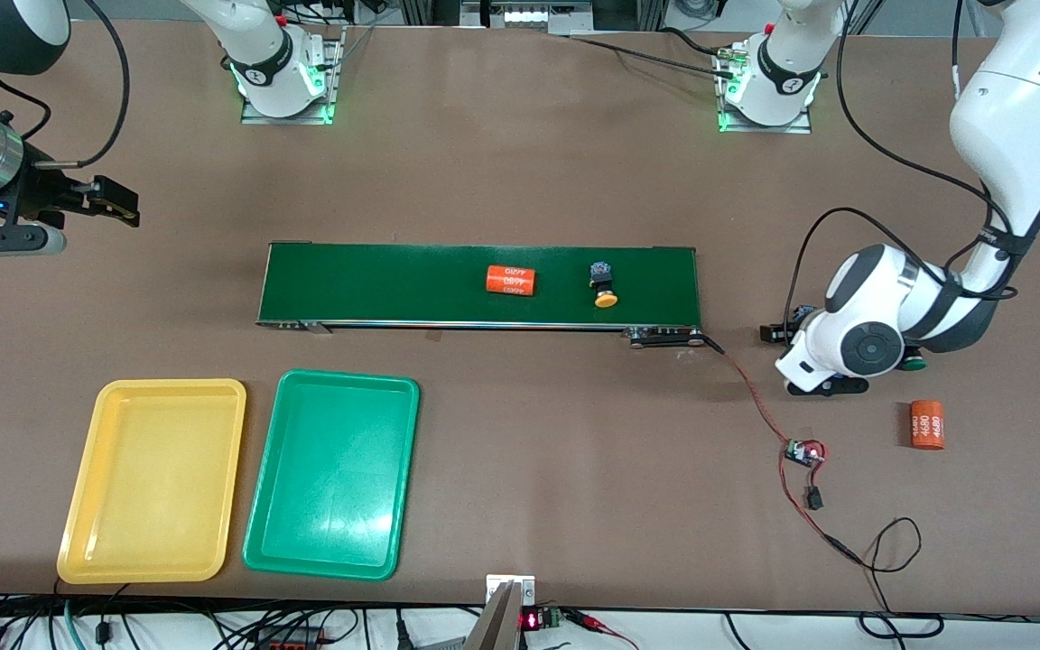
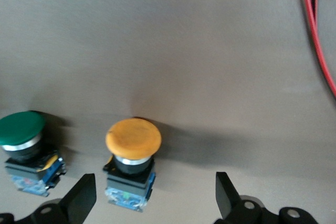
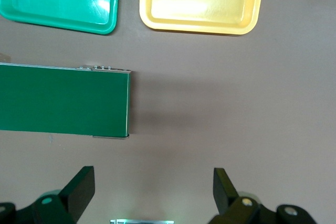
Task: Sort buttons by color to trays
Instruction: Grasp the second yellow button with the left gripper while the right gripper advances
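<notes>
One yellow-capped button (image 1: pixel 605 287) lies on the dark-green conveyor belt (image 1: pixel 376 275). My left gripper (image 1: pixel 800 359) is low over the table by the belt's left-arm end. It is open (image 2: pixel 153 199), with a second yellow button (image 2: pixel 133 153) between its fingers, untouched. A green button (image 2: pixel 22 142) stands beside that one. A green cap (image 1: pixel 914 364) peeks from under the left arm. The yellow tray (image 1: pixel 154 478) and green tray (image 1: pixel 332 474) lie empty, nearer the camera than the belt. My right gripper (image 1: pixel 118 200) waits open (image 3: pixel 152 195) at the right arm's end.
An orange "4680" cylinder (image 1: pixel 511 281) lies on the belt beside the button. Another orange "4680" cylinder (image 1: pixel 927 424) lies near the left arm. A red wire (image 1: pixel 759 397) with a small board (image 1: pixel 804 453) runs from the belt's end toward the camera.
</notes>
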